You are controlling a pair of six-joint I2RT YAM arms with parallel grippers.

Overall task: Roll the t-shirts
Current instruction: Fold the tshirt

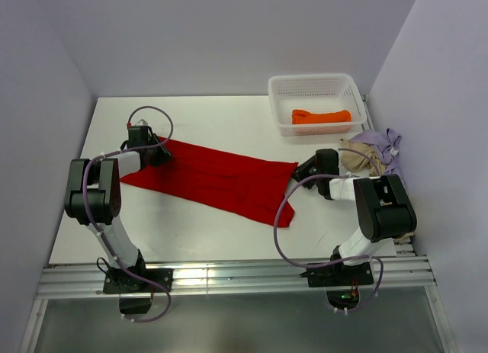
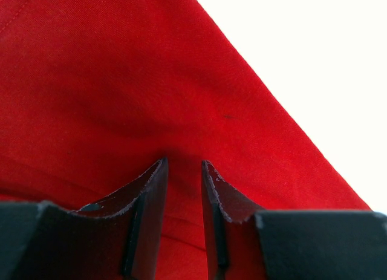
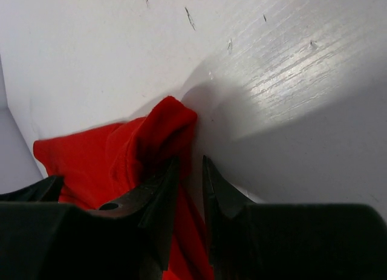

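The red t-shirt [image 1: 221, 178] lies folded into a long band, slanting across the table from left to right. My left gripper [image 1: 162, 156] is at its far left corner, jaws nearly closed with red cloth [image 2: 121, 80] beneath them [image 2: 184, 165]. My right gripper [image 1: 299, 170] is at its right end, jaws [image 3: 190, 162] slightly open at a bunched corner of the red cloth [image 3: 163, 126]. An orange t-shirt [image 1: 320, 116] lies rolled in the basket. The lilac t-shirt [image 1: 390, 143] and the beige t-shirt [image 1: 362, 156] lie crumpled at the right edge.
The white mesh basket [image 1: 278, 101] stands at the back right. The pile of lilac and beige shirts is close behind my right arm. Walls enclose the table on the left, back and right. A metal rail [image 1: 229, 277] runs along the near edge.
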